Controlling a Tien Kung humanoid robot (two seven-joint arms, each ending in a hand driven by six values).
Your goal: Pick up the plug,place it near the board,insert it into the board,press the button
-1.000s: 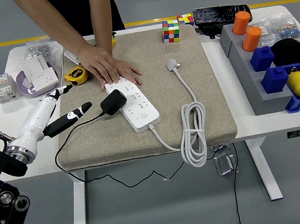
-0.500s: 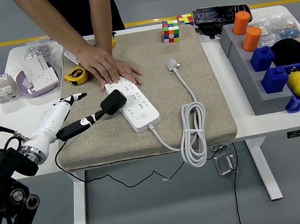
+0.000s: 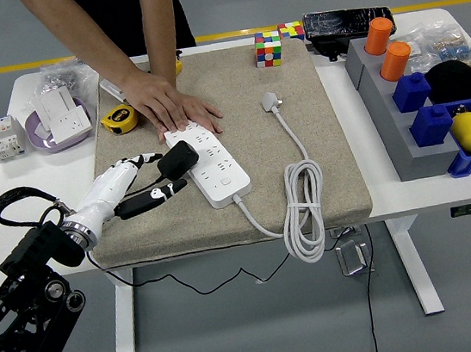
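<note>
You see only the left hand (image 3: 136,182); the right arm never enters the picture. The left arm's black frame is cut off at the lower left corner. The hand's fingers (image 3: 153,195) reach toward three o'clock and sit against the black plug (image 3: 178,160), but the view is too coarse to say whether they pinch it or merely touch it, so you cannot tell the grasp. Where the plug's thin black cable (image 3: 113,266) passes under the hand is hidden; it reappears hanging below the mat's near edge.

The plug rests on the tan mat (image 3: 316,131), touching the nine o'clock side of the white power strip (image 3: 210,164); its prongs are out of sight, and you cannot tell if any are seated in a socket. The strip's button shows as a small circle near the end where the cord leaves.

At twelve o'clock a person's hand (image 3: 171,105) lies flat on the strip's far end, the body cut off by the top edge. The strip's own white cord (image 3: 303,206) lies coiled at four o'clock from it, its white plug (image 3: 272,101) loose on the mat.

Compared with a second ago, the left hand has moved in from the table's left margin to beside the plug, and the plug has not moved. The person's hand has not shifted.
</note>
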